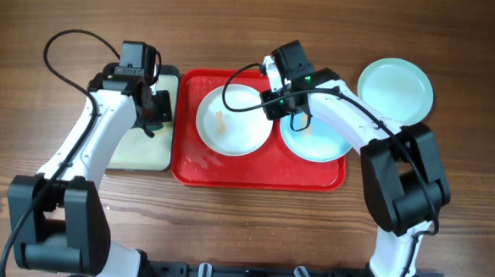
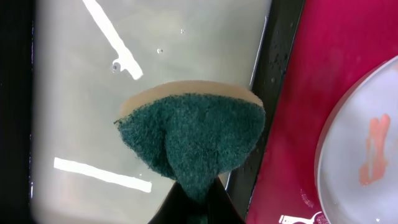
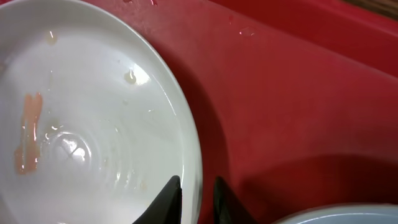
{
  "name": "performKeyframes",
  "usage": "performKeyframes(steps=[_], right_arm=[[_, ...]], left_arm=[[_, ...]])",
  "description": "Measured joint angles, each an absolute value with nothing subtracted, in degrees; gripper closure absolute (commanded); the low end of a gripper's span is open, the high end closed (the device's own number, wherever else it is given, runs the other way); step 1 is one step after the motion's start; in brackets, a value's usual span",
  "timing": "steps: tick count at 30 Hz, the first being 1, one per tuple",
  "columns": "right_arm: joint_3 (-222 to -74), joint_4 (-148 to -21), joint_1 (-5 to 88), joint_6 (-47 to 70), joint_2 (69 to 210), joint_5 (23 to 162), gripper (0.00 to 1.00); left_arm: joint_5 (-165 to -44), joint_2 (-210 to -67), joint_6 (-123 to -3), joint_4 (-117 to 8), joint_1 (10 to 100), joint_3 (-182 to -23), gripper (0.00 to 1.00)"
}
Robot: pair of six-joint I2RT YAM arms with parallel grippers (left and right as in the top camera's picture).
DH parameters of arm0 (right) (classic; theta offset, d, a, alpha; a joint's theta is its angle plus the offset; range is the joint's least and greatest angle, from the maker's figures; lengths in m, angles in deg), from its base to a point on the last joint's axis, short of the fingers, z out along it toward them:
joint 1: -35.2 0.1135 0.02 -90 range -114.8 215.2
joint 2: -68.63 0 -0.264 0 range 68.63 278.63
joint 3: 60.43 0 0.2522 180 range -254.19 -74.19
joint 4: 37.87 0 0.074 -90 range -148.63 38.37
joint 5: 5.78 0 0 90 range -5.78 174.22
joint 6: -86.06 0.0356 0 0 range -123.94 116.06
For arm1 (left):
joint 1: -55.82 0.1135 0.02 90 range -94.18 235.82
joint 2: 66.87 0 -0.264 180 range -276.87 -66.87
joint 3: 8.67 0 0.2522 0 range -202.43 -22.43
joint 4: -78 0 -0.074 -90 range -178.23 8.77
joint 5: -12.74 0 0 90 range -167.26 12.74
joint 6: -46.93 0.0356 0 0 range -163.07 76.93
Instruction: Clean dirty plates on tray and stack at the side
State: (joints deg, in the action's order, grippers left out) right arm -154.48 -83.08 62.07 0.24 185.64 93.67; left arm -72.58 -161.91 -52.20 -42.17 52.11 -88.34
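overhead: the tray (image 1: 258,175) lies mid-table (image 1: 464,209), with the white plate (image 1: 234,119) on its left half and a blue plate (image 1: 319,144) on its right half. the right arm (image 1: 350,118) crosses the blue plate and hides much of it. a third plate (image 1: 394,89), also blue, sits off the tray on the wood, near its far right corner. a small tray (image 1: 136,154) lies just beside the tray's left side. the left gripper (image 1: 153,117) hangs over it with something green, too small to read here. the right gripper (image 1: 276,104) is at the white plate's right edge, and its jaws cannot be made out.

left wrist: the green thing is a sponge (image 2: 193,140), pinched tight at its lower point by the closed jaws, with a tan backing showing behind it. it hangs over the small tray's pale floor, beside the black rim. the white plate is cut off at the right and carries an orange smear (image 2: 373,149).

right wrist: the fingers (image 3: 166,198) stand a narrow gap apart, one over the white plate's inside and the other over the tray, with the rim between them. whether they pinch it i cannot tell. only a sliver of the blue plate shows, at the bottom right.
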Motion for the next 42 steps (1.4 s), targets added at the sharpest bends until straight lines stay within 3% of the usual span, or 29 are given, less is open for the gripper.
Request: performKeyframes(steps=[7, 9, 11, 21, 25, 27, 31, 42], right_arm=[[-154.48, -82.42, 62.07, 0.07, 186.4, 93.67, 0.94], [-154.48, -82.42, 62.07, -0.15, 186.4, 93.67, 0.93], [-154.48, -82.42, 62.07, -0.17, 186.42, 93.67, 0.85], [-154.48, -83.1, 62.07, -0.39, 186.45, 93.67, 0.9], [-154.48, -83.95, 62.07, 0.07, 186.45, 93.67, 0.83], [-154.48, -84.04, 62.07, 0.74, 186.45, 93.69, 0.91], [-154.48, -84.36, 62.07, 1.77, 186.45, 93.87, 0.96], [-154.48, -83.91, 62.07, 7.59, 186.45, 95.53, 0.96]], left_arm=[[-72.58, -161.91, -52.2, -42.17, 52.11, -88.34, 0.96], [-72.58, -161.91, -52.2, -42.17, 52.11, -88.34, 0.96], [-72.58, -161.91, -52.2, -42.17, 52.11, -88.34, 0.96], [-72.58, -161.91, -52.2, -42.13, 52.11, -88.34, 0.96], [-72.58, -161.91, -52.2, -42.13, 52.11, -88.34, 0.96], [-72.58, -161.91, -52.2, -42.13, 52.11, -88.34, 0.96], [-72.58, -161.91, -52.2, -42.13, 52.11, -88.34, 0.96], [-68.34, -161.91, -51.52, -43.29, 52.11, -88.34, 0.96]])
